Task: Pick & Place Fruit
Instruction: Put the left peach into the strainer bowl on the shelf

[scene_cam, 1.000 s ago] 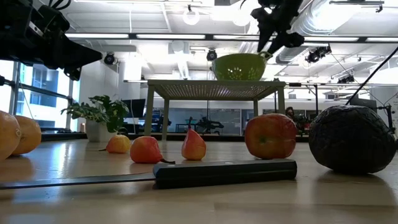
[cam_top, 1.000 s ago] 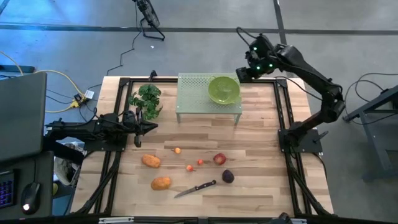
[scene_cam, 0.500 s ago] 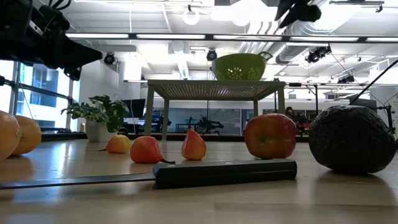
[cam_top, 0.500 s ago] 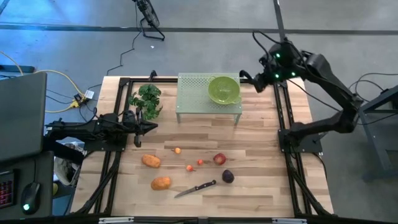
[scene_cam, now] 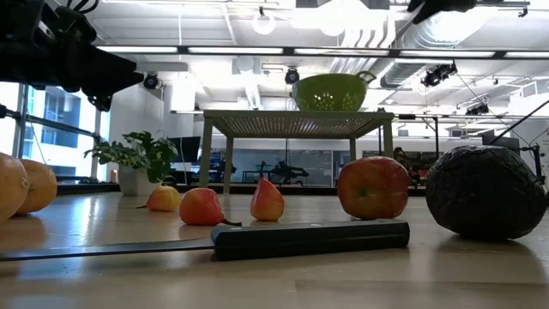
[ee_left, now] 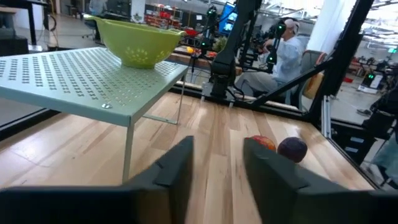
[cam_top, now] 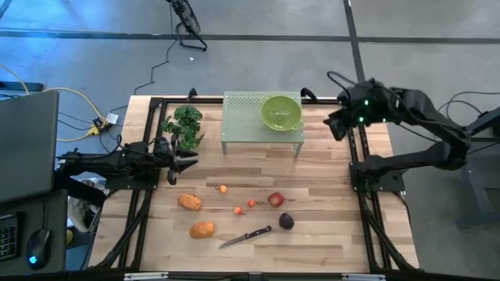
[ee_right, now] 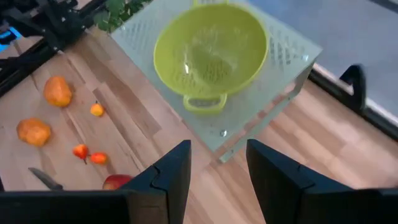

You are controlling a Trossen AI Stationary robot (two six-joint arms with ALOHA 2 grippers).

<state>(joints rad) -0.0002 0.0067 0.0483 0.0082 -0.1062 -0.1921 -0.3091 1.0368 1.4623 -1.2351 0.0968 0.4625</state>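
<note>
The fruit lies on the wooden table's near half: two orange ovals (cam_top: 189,202) (cam_top: 201,229), a small orange one (cam_top: 223,188), two tiny red ones (cam_top: 238,210) (cam_top: 251,204), a red apple (cam_top: 275,200) and a dark purple one (cam_top: 287,222). A green colander (cam_top: 280,112) stands on a perforated stand (cam_top: 242,117). My left gripper (cam_top: 183,161) is open and empty at the table's left edge. My right gripper (cam_top: 332,125) is open and empty, up in the air by the table's far right edge, beside the stand.
A black-handled knife (cam_top: 246,236) lies near the front between the lower orange oval and the purple fruit. A green leafy bunch (cam_top: 183,125) sits at the far left by the stand. Bare wood lies to the right of the fruit.
My right gripper has drawn back from above the colander toward the table's right edge and a little toward the near edge, empty. In the low view it has moved up and right to the top edge. The fruit and the colander have stayed where they were.
</note>
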